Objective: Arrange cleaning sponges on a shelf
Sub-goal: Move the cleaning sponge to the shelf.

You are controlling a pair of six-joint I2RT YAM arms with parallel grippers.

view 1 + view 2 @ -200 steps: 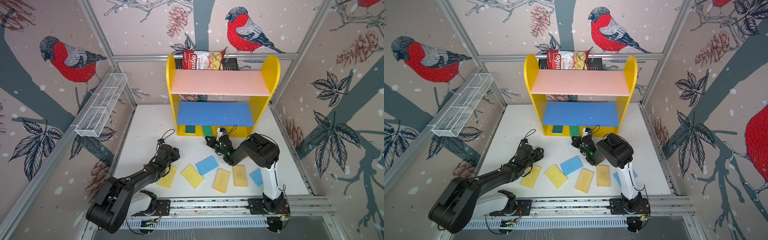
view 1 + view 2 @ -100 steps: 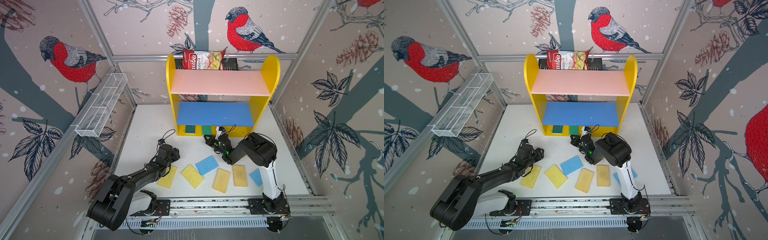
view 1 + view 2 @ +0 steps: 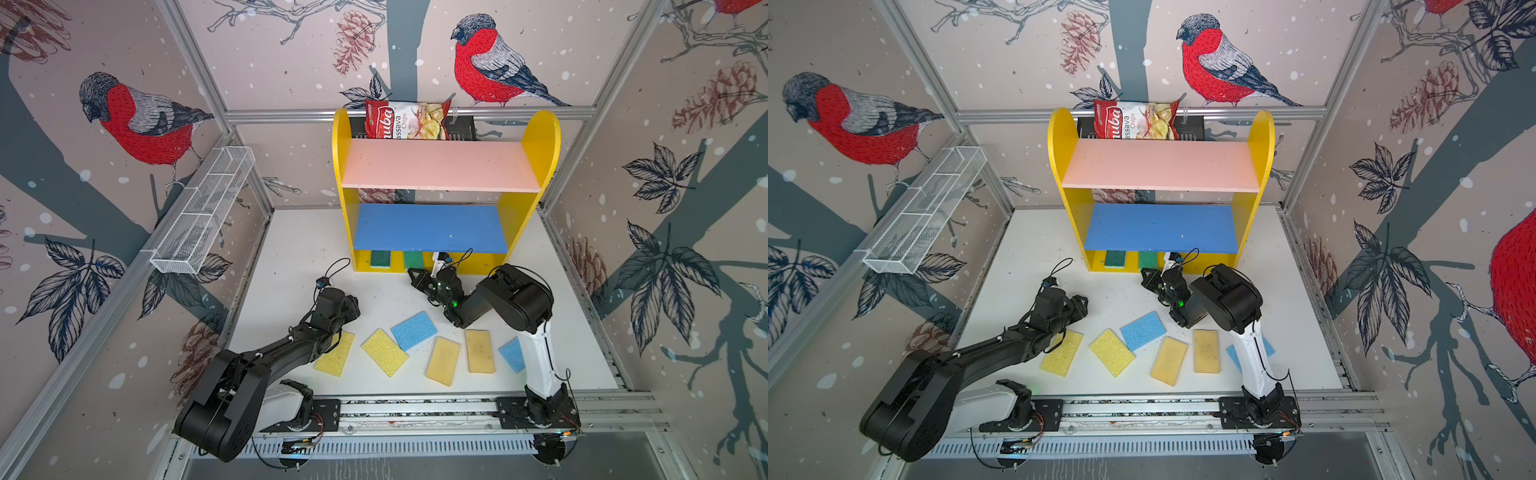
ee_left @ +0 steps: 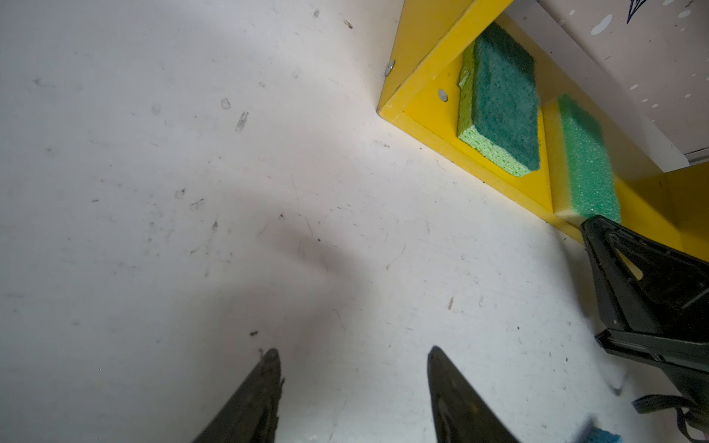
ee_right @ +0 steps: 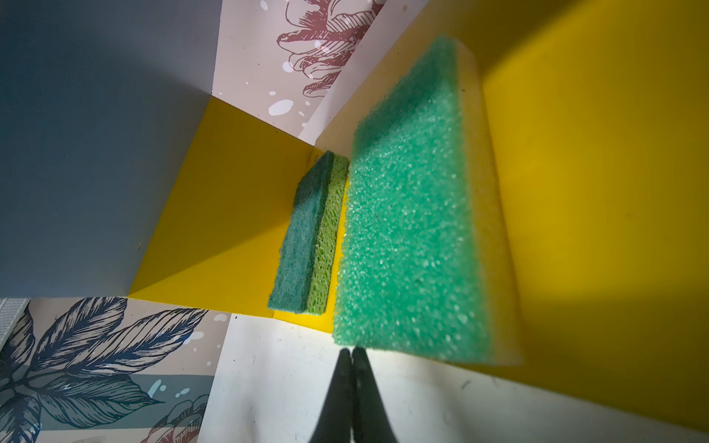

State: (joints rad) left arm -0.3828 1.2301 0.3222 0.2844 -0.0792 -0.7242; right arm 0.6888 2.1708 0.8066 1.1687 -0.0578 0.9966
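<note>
White tabletop, scuffed, sits inside a booth papered with red-breasted birds. The right gripper [image 5: 352,351] is clenched on nothing. Its two black tips are pressed together just before the near edge of a light green foam sponge with a yellow underside [image 5: 410,214]; whether they touch it I cannot tell. That sponge lies flat on the yellow base of the small three-tier shelf [image 3: 540,141], under the blue middle board. Just beside it, across a narrow gap, lies a dark green scouring sponge on a lime base [image 5: 307,230].

The left gripper [image 4: 353,351] stands released, jaws spread over bare table with nothing between them, out in front of the shelf's left end.

Nearer the rail, six flat sponges lie in a loose row in both top views:
- a bright yellow sponge [image 3: 334,353]
- a second bright yellow sponge [image 3: 384,352]
- a light blue sponge [image 3: 414,330]
- a tan-yellow sponge [image 3: 443,360]
- a second tan-yellow sponge [image 3: 480,351]
- a second light blue sponge [image 3: 511,355], partly hidden by the right arm

A red chips bag [image 3: 405,120] stands behind the pink top board.
</note>
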